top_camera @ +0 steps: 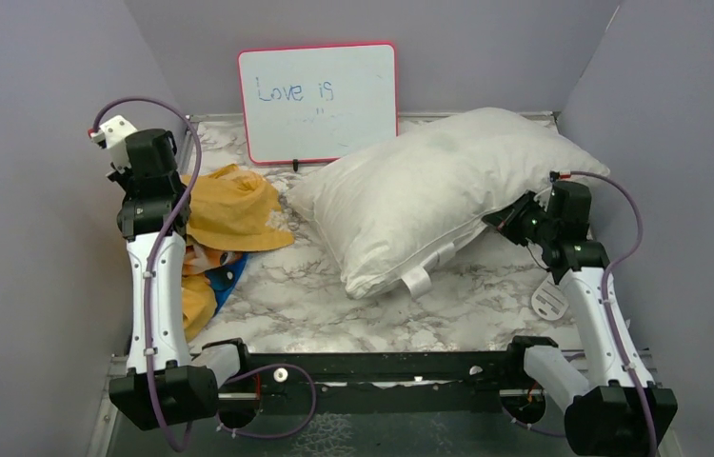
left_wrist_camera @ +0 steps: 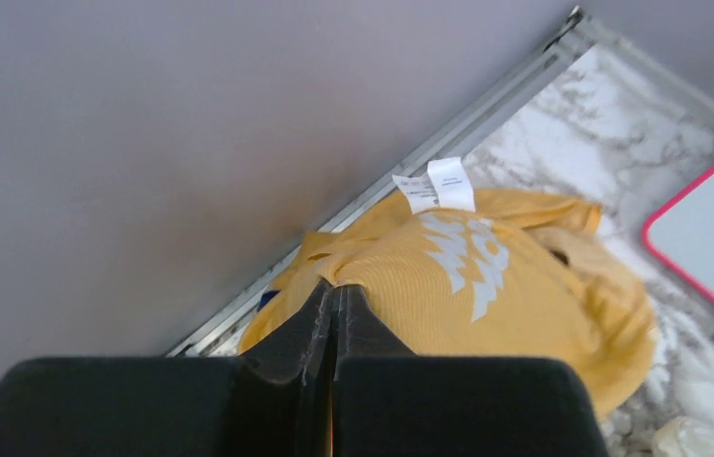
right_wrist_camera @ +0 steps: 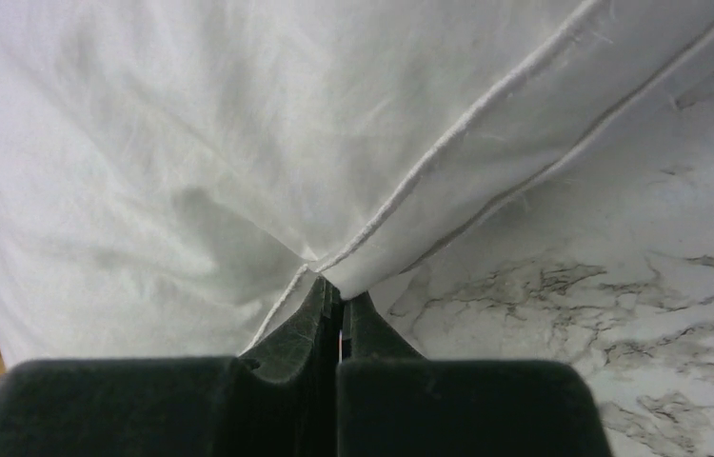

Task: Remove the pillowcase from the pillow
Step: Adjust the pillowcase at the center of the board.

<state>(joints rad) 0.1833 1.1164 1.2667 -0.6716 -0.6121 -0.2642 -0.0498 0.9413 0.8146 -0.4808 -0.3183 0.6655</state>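
The plump white pillow lies bare on the marble table, right of centre, its white tag at the near edge. The pillowcase is bunched at the left, yellow face up, a blue part showing below. My left gripper is shut on a fold of the yellow pillowcase, near its white lettering and white labels. My right gripper is shut on the piped edge of the pillow; in the top view it sits at the pillow's near right side.
A pink-framed whiteboard reading "Love is" leans on the back wall. A small white slotted disc lies by the right arm. Grey walls close in left, back and right; the metal table rim runs beside the pillowcase.
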